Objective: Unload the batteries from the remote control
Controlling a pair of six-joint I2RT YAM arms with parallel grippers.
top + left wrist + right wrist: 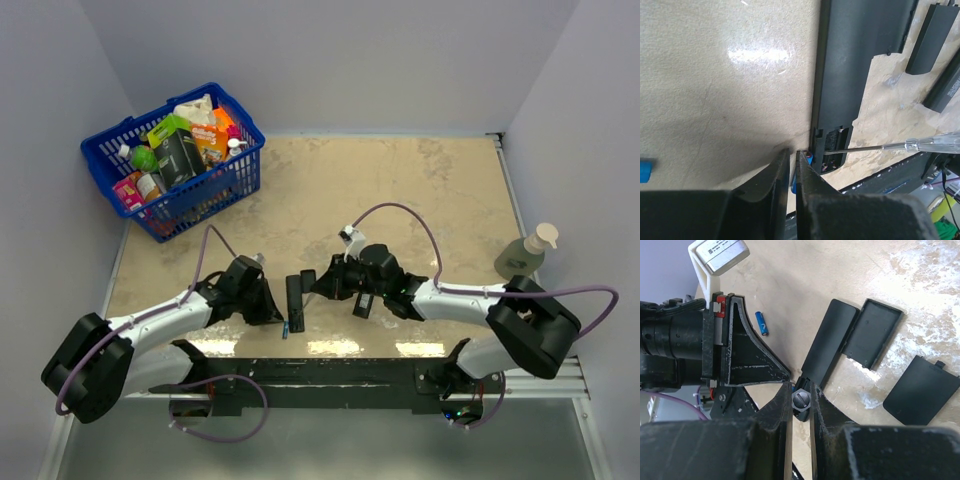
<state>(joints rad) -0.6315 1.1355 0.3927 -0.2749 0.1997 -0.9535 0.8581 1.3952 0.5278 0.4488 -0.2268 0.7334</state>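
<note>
On the table [805, 280], blue battery [761, 323] with illegible white print

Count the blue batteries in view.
2. One small blue cylindrical battery lies loose on the beige table, away from the black plastic remote control; another battery lies beside the remote's open end, by the left end effector. More may be hidden.
</note>
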